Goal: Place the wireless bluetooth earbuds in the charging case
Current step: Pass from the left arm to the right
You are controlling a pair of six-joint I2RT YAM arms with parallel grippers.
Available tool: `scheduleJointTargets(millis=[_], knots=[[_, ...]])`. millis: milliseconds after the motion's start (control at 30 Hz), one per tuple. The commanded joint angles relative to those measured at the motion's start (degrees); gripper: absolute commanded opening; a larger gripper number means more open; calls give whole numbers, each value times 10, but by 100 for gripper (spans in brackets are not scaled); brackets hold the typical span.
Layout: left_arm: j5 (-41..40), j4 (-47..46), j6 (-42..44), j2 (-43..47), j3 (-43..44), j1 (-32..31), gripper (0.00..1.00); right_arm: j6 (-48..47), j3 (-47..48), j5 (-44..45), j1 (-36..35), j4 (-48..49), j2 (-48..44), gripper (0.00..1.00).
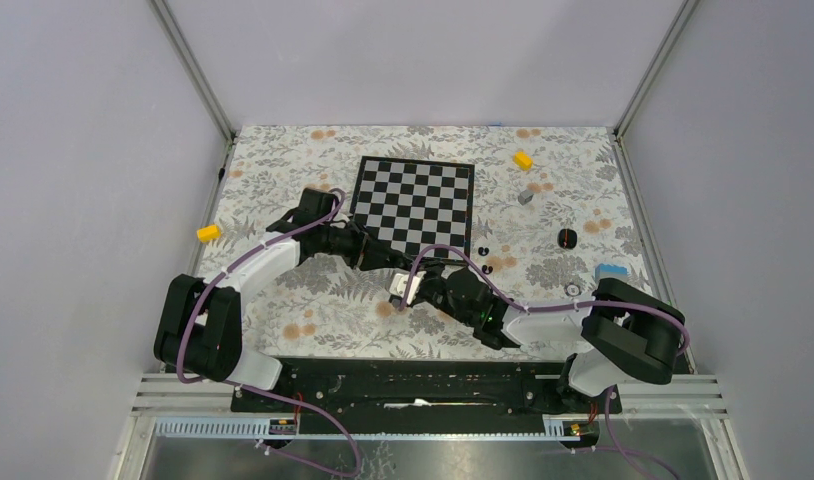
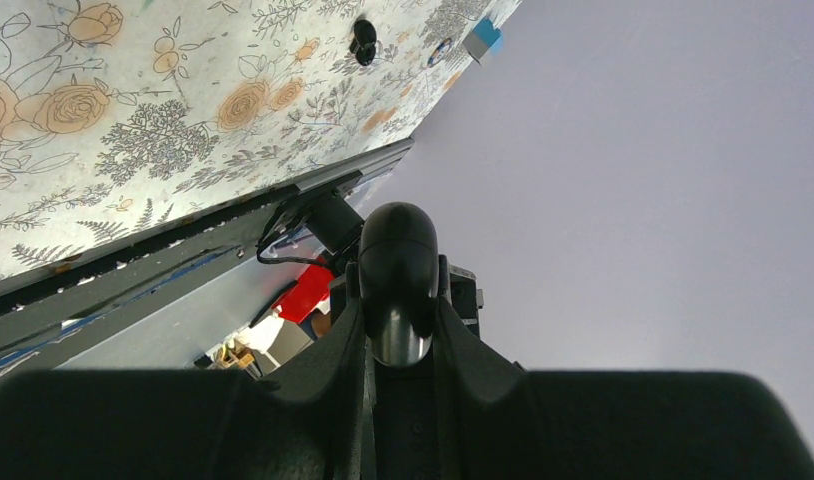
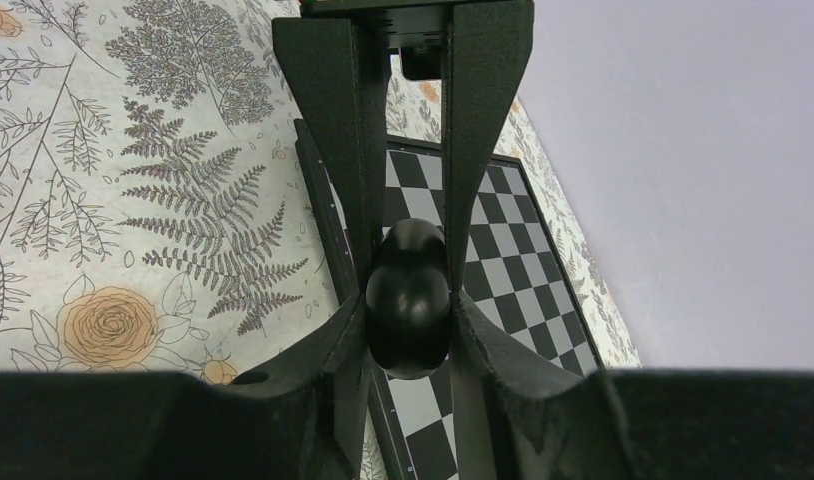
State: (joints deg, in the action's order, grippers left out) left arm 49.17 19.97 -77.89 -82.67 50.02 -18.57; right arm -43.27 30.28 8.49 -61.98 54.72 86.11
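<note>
The charging case (image 2: pixel 397 262), a glossy black pebble, is pinched between the fingers of my left gripper (image 2: pixel 398 300). In the right wrist view the same case (image 3: pixel 408 315) sits between the fingers of my right gripper (image 3: pixel 408 330), with the left gripper's fingers (image 3: pixel 333 130) reaching in from above. In the top view the left gripper (image 1: pixel 386 257) and the right gripper (image 1: pixel 409 285) meet tip to tip at the chessboard's near edge and hide the case. The case looks closed. Two tiny black earbuds (image 1: pixel 488 266) lie on the cloth right of the board.
The chessboard (image 1: pixel 415 200) lies at mid-table. A dark round object (image 1: pixel 568 237), a grey cube (image 1: pixel 526 196), a yellow block (image 1: pixel 523 159), a blue-white piece (image 1: pixel 611 270) and a silvery ring (image 1: pixel 573 289) lie to the right. Another yellow block (image 1: pixel 209 232) lies at left.
</note>
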Motion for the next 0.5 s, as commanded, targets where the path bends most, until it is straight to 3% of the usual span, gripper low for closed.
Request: scheduleJointTargets(millis=[0,33,200,367,467], knots=[[14,-33,-1,2,0,0,0,19,22,-8,-5,11,-1,8],[12,-38,-1,3,-2,-1,0,19,23,-10,-5,4,-2,1],[6,-56,3,3,-12,-1,4,33,20,-7,-4,-15,-7,0],[20,-66,35,-8,-6,1,56,56,2,2,-3,-25,-25,0],[22,-65,45,-9,-1,3,78,67,-11,7,-3,-33,-42,0]])
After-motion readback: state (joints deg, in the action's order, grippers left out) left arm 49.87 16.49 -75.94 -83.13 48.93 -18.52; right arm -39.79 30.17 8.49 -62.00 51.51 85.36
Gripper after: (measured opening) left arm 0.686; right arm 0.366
